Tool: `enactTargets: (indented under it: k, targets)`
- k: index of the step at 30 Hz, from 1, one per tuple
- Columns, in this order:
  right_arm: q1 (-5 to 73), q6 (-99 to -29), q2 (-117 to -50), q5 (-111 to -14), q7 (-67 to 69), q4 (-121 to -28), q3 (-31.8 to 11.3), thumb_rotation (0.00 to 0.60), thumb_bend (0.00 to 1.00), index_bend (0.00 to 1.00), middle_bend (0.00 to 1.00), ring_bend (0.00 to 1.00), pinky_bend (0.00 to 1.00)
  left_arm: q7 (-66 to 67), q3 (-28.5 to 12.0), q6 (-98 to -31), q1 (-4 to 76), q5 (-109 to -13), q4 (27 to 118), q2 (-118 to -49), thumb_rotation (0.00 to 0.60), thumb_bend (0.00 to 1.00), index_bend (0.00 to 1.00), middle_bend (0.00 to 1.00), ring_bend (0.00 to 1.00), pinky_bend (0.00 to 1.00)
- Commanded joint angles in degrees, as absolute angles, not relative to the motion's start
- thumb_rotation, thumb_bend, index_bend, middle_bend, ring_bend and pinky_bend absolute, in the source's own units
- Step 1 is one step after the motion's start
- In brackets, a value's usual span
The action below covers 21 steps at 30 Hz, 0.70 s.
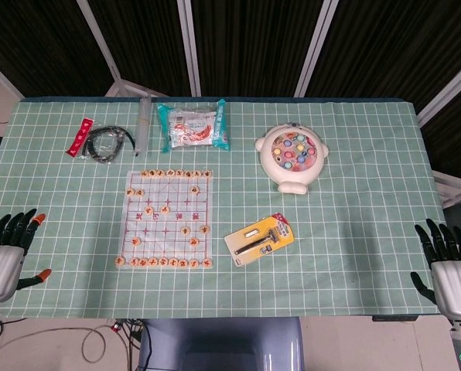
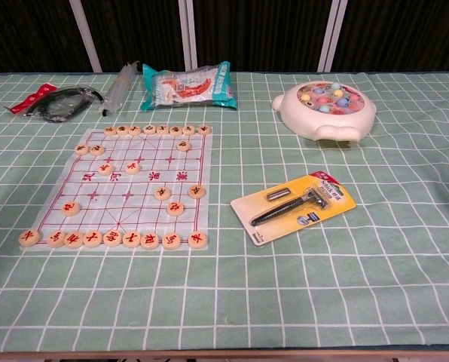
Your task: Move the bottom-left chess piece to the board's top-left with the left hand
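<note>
A clear chess board (image 1: 169, 220) (image 2: 126, 185) lies left of the table's middle, with round wooden pieces along its top and bottom rows. The bottom-left piece (image 1: 120, 262) (image 2: 29, 237) sits at the board's near left corner. The top-left corner (image 1: 131, 174) (image 2: 89, 133) has no piece on it. My left hand (image 1: 5, 253) hovers at the table's near left edge, fingers spread, holding nothing, well left of the board. My right hand (image 1: 447, 259) is at the near right edge, fingers apart and empty. Neither hand shows in the chest view.
A razor in a yellow pack (image 1: 259, 239) (image 2: 295, 207) lies right of the board. A white fishing toy (image 1: 293, 158) (image 2: 325, 110) is at the back right. A snack bag (image 1: 193, 127), a clear tube (image 1: 143, 122), black cable (image 1: 107, 143) and a red strip (image 1: 80, 137) line the back.
</note>
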State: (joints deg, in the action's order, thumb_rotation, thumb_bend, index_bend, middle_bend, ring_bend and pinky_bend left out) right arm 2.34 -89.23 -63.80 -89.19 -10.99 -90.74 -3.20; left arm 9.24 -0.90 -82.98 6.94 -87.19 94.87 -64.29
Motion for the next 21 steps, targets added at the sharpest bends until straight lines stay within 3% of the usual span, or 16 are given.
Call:
enactTargets:
  k: [1, 7, 10, 12, 15, 21]
  targets:
    - [2.3, -89.2, -63.8, -89.1, -11.0, -90.8, -3.2, 0.600, 0.34, 0.00, 0.00, 0.00, 0.01, 9.4, -0.9, -82.9, 7.0, -87.1, 94.9, -64.3, 0.600, 0.00, 0.00, 0.00, 0.00, 0.00]
    - [2.3, -88.9, -63.7, -88.7, -10.9, -91.0, -3.3, 0.600, 0.34, 0.00, 0.00, 0.00, 0.01, 10.1, -1.1, -82.2, 7.2, -86.2, 95.5, -64.2, 0.600, 0.00, 0.00, 0.00, 0.00, 0.04]
    - [2.3, -88.9, -63.7, -88.6, -10.9, -91.1, -3.3, 0.600, 0.34, 0.00, 0.00, 0.00, 0.01, 10.8, -1.3, -82.3, 7.2, -86.0, 95.7, -64.3, 0.600, 0.00, 0.00, 0.08, 0.09, 0.20]
    - [2.3, -88.9, -63.7, -88.6, -10.8, -91.1, -3.3, 0.600, 0.34, 0.00, 0.00, 0.00, 0.01, 11.6, -1.6, -82.7, 7.3, -85.9, 95.9, -64.5, 0.600, 0.01, 0.01, 0.28, 0.29, 0.42]
    - [2.3, -88.8, -63.6, -88.5, -10.7, -91.2, -3.3, 0.600, 0.34, 0.00, 0.00, 0.00, 0.01, 13.0, -2.1, -83.1, 7.4, -85.5, 96.1, -65.2, 0.600, 0.04, 0.09, 0.57, 0.56, 0.67]
    - [2.3, -88.5, -63.4, -88.4, -10.5, -91.5, -3.2, 0.600, 0.34, 0.00, 0.00, 0.00, 0.01, 15.5, -1.9, -79.4, 8.7, -83.7, 98.6, -65.3, 0.600, 0.11, 0.28, 0.89, 0.84, 0.94]
